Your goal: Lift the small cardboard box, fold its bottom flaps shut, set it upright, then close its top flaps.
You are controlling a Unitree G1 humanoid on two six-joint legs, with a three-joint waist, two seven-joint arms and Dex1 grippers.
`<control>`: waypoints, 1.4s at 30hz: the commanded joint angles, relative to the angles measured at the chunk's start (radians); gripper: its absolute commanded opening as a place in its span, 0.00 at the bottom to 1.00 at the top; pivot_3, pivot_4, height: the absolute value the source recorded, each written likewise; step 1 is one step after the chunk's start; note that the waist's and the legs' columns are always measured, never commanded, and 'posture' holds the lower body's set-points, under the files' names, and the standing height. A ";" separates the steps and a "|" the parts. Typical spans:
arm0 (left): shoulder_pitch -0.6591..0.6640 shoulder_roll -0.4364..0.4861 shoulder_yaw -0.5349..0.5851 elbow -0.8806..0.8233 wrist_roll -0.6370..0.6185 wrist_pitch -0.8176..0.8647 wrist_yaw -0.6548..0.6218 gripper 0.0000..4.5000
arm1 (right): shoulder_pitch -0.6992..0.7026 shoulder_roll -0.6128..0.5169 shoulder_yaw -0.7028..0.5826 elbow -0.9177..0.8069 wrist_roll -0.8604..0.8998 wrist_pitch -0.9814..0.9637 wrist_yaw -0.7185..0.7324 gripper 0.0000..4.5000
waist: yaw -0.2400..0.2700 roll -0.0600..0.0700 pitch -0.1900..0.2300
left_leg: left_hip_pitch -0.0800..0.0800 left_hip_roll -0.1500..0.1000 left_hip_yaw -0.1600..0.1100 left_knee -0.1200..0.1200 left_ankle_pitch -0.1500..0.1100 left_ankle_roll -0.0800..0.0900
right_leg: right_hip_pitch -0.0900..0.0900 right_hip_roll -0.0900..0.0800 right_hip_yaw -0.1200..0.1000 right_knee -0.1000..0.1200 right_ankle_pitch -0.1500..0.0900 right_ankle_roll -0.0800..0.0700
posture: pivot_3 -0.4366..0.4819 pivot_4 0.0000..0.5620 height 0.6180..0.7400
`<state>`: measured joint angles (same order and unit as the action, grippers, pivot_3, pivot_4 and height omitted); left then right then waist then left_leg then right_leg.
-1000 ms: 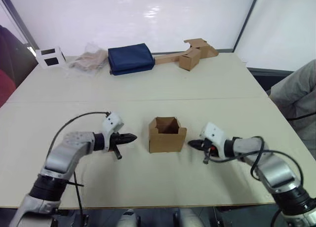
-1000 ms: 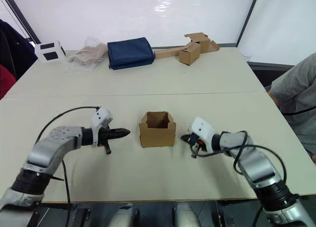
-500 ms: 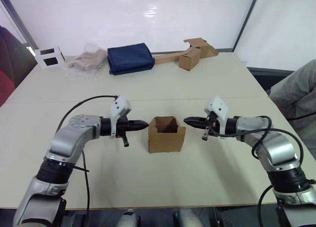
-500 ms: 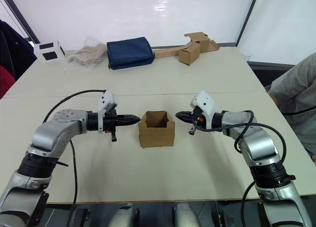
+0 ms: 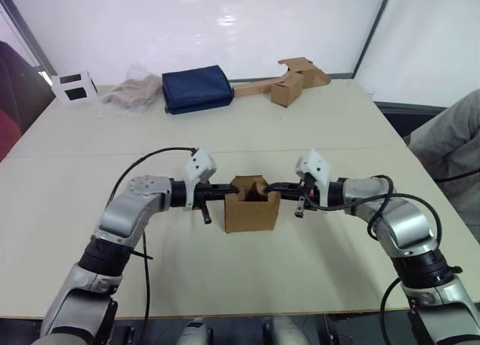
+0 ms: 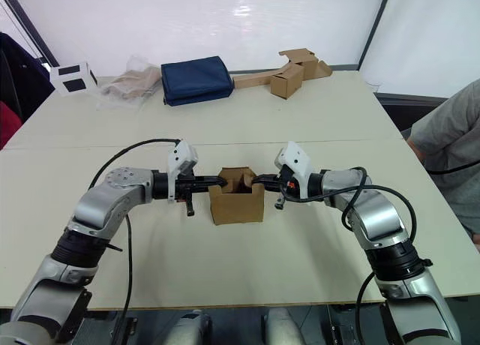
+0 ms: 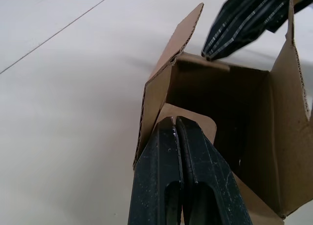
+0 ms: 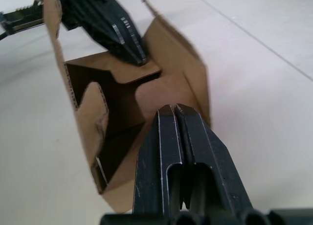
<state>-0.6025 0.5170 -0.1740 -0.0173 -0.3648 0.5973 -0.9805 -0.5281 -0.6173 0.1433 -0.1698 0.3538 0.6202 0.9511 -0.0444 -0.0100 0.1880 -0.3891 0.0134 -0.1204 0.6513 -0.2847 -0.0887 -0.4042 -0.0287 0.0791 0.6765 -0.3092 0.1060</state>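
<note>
Small cardboard box (image 5: 252,205) upright on counter (image 5: 300,135), top open, interior bare. Left claw (image 7: 175,124) and right claw (image 8: 174,109), each pressed together, push opposite top flaps (image 7: 193,121) inward.

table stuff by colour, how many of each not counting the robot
brown cardboard: 4, the small cardboard box in the middle and the cardboard pieces at the far edge
navy: 1, folded cloth
white with black squares: 1, cube
clear plastic: 1, crumpled bag
total: 7
</note>
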 commanded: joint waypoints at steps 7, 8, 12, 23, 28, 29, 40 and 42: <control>0.014 0.000 -0.003 -0.010 0.023 -0.036 0.002 0.01 | -0.014 -0.003 0.042 0.032 -0.053 -0.064 0.020 0.00 | 0.000 0.000 0.000 | 0.000 0.000 0.000 0.000 0.000 0.000 | 0.000 0.000 0.000 0.000 0.000 0.000 | 0.48 0.27 1.00; 0.015 0.001 -0.004 -0.010 0.025 -0.038 0.001 0.01 | -0.014 -0.003 0.042 0.034 -0.054 -0.067 0.021 0.00 | 0.000 0.000 0.000 | 0.000 0.000 0.000 0.000 0.000 0.000 | 0.000 0.000 0.000 0.000 0.000 0.000 | 0.48 0.27 1.00; 0.014 0.001 -0.006 -0.007 0.032 -0.046 -0.002 0.01 | -0.023 -0.001 0.038 0.040 -0.055 -0.069 0.024 0.00 | 0.000 0.000 0.000 | 0.000 0.000 0.000 0.000 0.000 0.000 | 0.000 0.000 0.000 0.000 0.000 0.000 | 0.48 0.27 1.00; -0.030 0.023 0.088 -0.043 -0.078 0.043 -0.038 0.01 | -0.024 -0.018 -0.040 -0.018 0.029 -0.009 0.038 0.00 | 0.000 0.000 0.000 | 0.000 0.000 0.000 0.000 0.000 0.000 | 0.000 0.000 0.000 0.000 0.000 0.000 | 0.48 0.27 1.00; -0.066 0.079 0.151 -0.018 -0.131 0.078 -0.069 0.01 | -0.021 -0.049 -0.165 -0.117 0.166 0.107 0.026 0.00 | 0.000 0.000 0.000 | 0.000 0.000 0.000 0.000 0.000 0.000 | 0.000 0.000 0.000 0.000 0.000 0.000 | 0.48 0.27 1.00; -0.073 0.085 0.152 0.004 -0.122 0.065 -0.069 0.01 | -0.022 -0.052 -0.188 -0.141 0.193 0.134 0.015 0.00 | 0.000 0.000 0.000 | 0.000 0.000 0.000 0.000 0.000 0.000 | 0.000 0.000 0.000 0.000 0.000 0.000 | 0.48 0.27 1.00; -0.145 0.023 0.059 0.358 0.038 -0.146 -0.102 0.01 | 0.018 -0.060 -0.153 -0.405 0.353 0.314 -0.084 0.00 | 0.003 0.000 0.000 | -0.001 0.000 0.000 0.000 0.000 0.000 | 0.000 0.000 -0.001 0.000 0.000 0.000 | 0.48 0.27 1.00; -0.160 -0.002 0.054 0.408 0.050 -0.165 -0.118 0.01 | 0.037 -0.076 -0.109 -0.429 0.327 0.301 -0.087 0.00 | 0.003 0.000 0.000 | -0.001 0.000 0.000 0.000 0.000 0.000 | 0.000 0.000 -0.001 0.000 0.000 0.000 | 0.48 0.27 1.00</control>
<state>-0.7309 0.5234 -0.1157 0.3714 -0.3249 0.4645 -1.0800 -0.4965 -0.6761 0.0189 -0.5545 0.6903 0.9337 0.8692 -0.0418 -0.0099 0.1881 -0.3902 0.0132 -0.1208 0.6516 -0.2847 -0.0887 -0.4045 -0.0287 0.0784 0.6761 -0.3092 0.1061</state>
